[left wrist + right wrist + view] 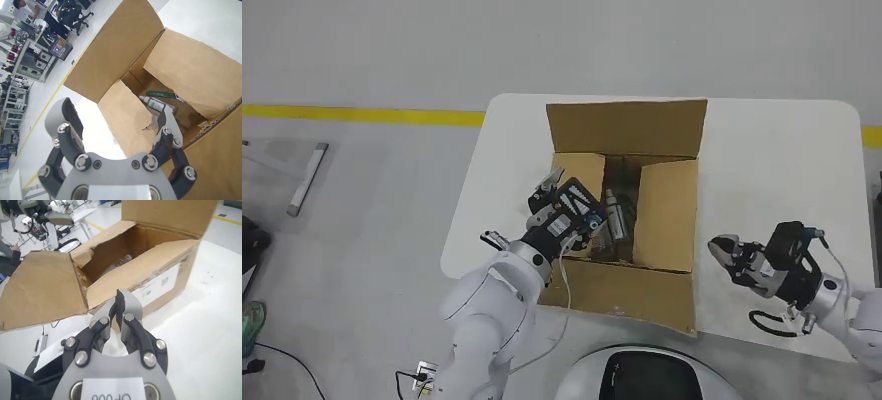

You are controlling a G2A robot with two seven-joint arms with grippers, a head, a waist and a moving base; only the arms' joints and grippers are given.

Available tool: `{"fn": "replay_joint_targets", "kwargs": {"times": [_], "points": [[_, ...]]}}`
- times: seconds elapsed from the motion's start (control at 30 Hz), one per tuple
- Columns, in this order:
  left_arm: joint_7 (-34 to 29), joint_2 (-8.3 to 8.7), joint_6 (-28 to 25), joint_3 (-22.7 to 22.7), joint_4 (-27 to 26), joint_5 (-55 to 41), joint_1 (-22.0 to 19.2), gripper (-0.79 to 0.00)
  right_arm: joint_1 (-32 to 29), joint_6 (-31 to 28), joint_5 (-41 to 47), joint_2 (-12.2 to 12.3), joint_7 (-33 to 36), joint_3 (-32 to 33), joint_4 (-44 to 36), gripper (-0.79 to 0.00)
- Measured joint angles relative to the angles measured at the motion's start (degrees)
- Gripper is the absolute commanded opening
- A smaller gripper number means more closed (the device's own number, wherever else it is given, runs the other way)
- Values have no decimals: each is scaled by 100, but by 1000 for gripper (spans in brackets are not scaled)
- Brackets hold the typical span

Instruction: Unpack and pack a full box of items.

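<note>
- The pale grey floor [362, 220] carries a yellow line [362, 114] that runs past the far side of the table; in the left wrist view, desks, office chairs [73, 11] and metal racks [13, 98] stand beyond it.
- The white table [792, 150] has rounded corners and bears the box.
- The cardboard box [617, 288] sits near the table's middle with all four flaps open. The far flap [627, 128] stands up and the two side flaps lean in over the opening.
- The left gripper [567, 205] [116, 105] hangs at the box's left side with its fingers spread wide. Both fingers are above the box's left side, neither inside the opening. The outer one is clear of the left side flap; whether the inner one touches the flap cannot be told.
- The right gripper [722, 250] [118, 298] hovers over bare table just right of the box, its fingers pressed together on nothing, pointing at the box's side wall and apart from it.
- On the box floor lie a green-handled tool [160, 94], a white tube [153, 103] just beside it, and crumpled clear plastic [154, 121].
</note>
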Motion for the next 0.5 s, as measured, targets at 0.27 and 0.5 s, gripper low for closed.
{"fn": "replay_joint_targets", "kwargs": {"times": [0.27,0.5], "points": [[42,-43,367,619,766,351,-104,0,20,373,265,12,-119,503,-60,-785],[88,-63,734,1056,1512,1554,-465,0,89,434,317,19,-85,510,-147,-785]]}}
